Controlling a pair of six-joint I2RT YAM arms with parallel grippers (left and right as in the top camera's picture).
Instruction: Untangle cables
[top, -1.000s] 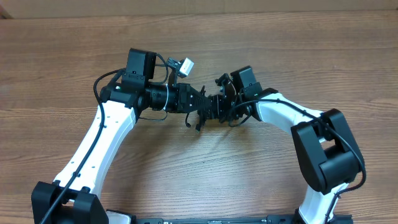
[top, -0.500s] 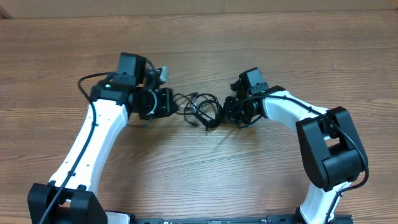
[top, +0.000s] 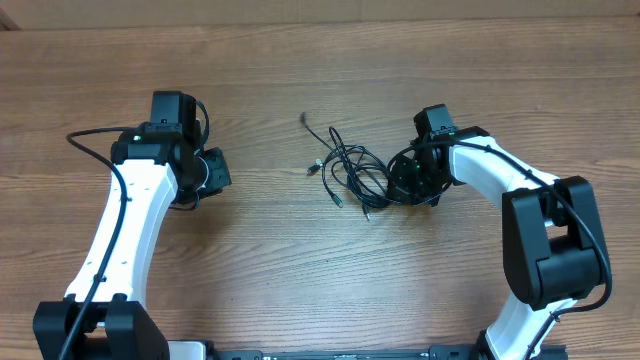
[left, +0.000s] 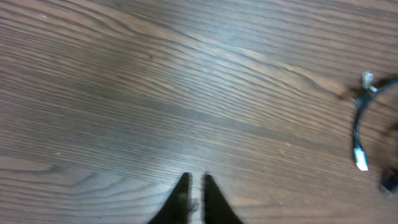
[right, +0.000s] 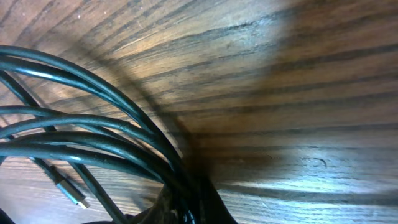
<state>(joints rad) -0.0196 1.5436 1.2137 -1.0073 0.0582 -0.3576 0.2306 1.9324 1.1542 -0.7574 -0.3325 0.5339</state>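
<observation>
The cables (top: 350, 175) lie as a loose black bundle on the wood table, between the two arms. One free end (top: 305, 120) trails up and to the left. My right gripper (top: 405, 185) is at the bundle's right edge, shut on the cables. In the right wrist view several strands (right: 93, 118) run into the closed right gripper (right: 189, 186), and a silver plug (right: 71, 194) lies at lower left. My left gripper (top: 222, 172) stands well to the left of the bundle. In the left wrist view the left gripper (left: 196, 180) shows a narrow gap with nothing in it. Cable ends with plugs sit far right there.
The wooden table (top: 320, 270) stretches all around the arms. A thicker black arm cable (top: 85, 140) loops out to the left of the left arm. Both arm bases sit at the near edge.
The left gripper let go of the cables and drew back to the left. The right gripper closed on the bundle and pulled it right. The cables now lie spread on the table.
</observation>
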